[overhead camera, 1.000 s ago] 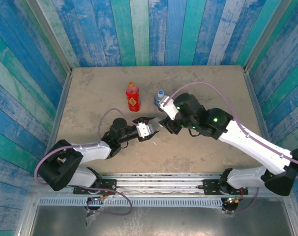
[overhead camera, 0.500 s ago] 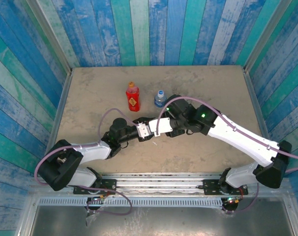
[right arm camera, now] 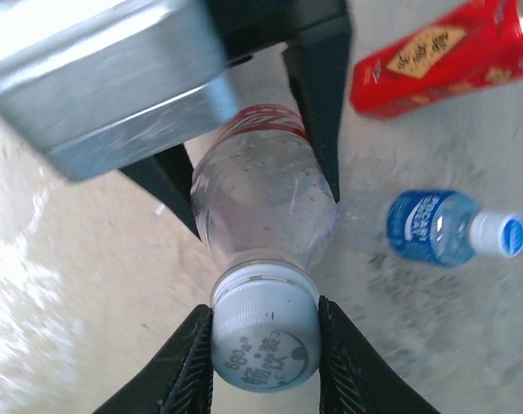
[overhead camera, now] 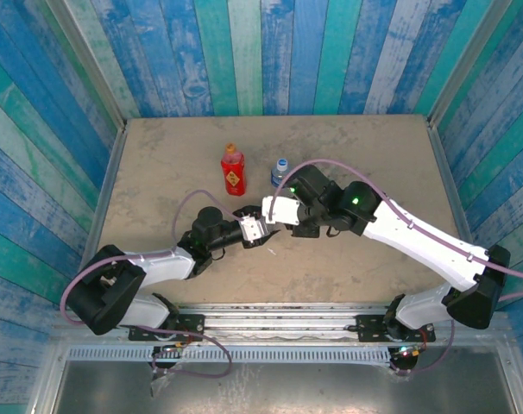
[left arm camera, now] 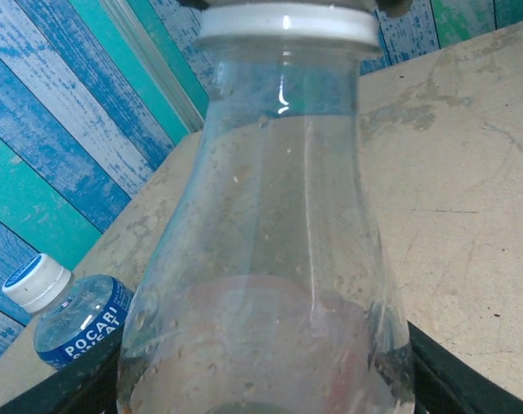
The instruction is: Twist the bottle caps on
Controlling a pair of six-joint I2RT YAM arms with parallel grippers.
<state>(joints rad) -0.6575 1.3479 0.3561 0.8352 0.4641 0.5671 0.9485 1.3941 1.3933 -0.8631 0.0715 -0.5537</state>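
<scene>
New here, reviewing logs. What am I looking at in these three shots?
Two robot arms bolted to a table, each ending in a two-finger gripper. The wide shot comes from a camera above and behind them. The other two come from a camera on each wrist. The left gripper holds a clear bottle with a red label, neck pointing toward the right arm. The right gripper pinches the white cap sitting on that neck. Standing further back are a red bottle and a short blue-label bottle, both capped.
</scene>
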